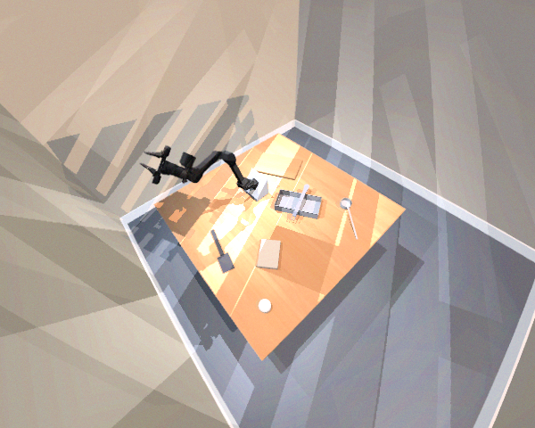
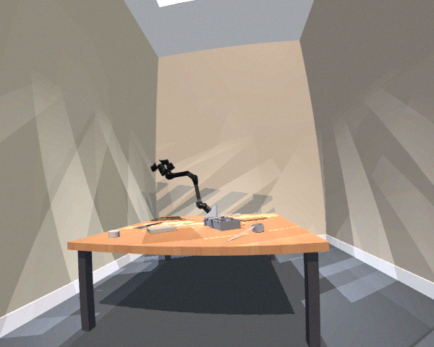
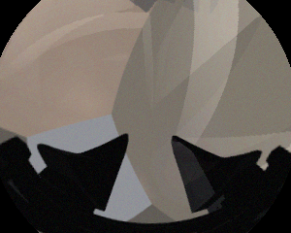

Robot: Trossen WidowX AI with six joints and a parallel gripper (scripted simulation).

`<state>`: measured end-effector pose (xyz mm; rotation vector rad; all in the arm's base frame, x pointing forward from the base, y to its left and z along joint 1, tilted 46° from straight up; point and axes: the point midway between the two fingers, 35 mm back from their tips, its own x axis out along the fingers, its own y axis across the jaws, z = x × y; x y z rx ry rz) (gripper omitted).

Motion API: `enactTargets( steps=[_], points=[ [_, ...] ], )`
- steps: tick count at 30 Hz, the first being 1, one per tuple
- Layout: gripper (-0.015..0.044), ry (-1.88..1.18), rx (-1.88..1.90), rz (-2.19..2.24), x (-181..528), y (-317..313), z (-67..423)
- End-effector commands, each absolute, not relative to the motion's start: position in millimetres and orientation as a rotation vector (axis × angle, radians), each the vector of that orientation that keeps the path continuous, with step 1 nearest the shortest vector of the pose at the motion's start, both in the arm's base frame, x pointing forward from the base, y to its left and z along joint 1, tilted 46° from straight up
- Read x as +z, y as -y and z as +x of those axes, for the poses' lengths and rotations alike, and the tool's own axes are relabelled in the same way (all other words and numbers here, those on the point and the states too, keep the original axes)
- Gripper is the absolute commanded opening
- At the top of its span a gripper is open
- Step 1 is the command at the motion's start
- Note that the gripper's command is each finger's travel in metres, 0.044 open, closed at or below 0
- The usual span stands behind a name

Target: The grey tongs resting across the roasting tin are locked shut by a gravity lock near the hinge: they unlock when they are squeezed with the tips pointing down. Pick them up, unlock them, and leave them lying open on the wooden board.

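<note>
Reaching away from the work, the arm holds its jaws [image 1: 149, 164] partly parted on nothing.

In the top view the jaws sit left of centre, past the tabletop [image 1: 304, 276] edge, both fingers bare against the wall in the wrist view. The grey tongs [image 1: 300, 201] lie across the roasting tin [image 1: 315, 212] near centre, well apart from the arm; the wooden board [image 1: 280, 167] lies just above and left of the tin.

High overhead, low frontal, hand-mounted views
</note>
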<state>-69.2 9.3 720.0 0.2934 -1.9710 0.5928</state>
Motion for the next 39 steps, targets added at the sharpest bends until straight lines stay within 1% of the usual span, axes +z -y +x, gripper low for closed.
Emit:
enactTargets(
  steps=[1,5,8,14,20,24,28,33,39],
  points=[
    [0.026,1.988,0.471,0.464,716,53,-52],
    [0.026,1.967,0.381,0.583,710,92,-31],
    [0.026,1.938,0.29,0.714,700,131,-5],
    [0.026,1.838,0.175,0.913,679,177,47],
    [0.026,1.693,0.016,1.12,642,220,118],
    [0.026,1.603,-0.048,1.208,619,229,156],
    [0.026,1.463,-0.15,1.314,584,240,210],
    [0.026,1.303,-0.234,1.376,550,235,258],
    [0.026,1.041,-0.369,1.467,482,219,333]
  ],
)
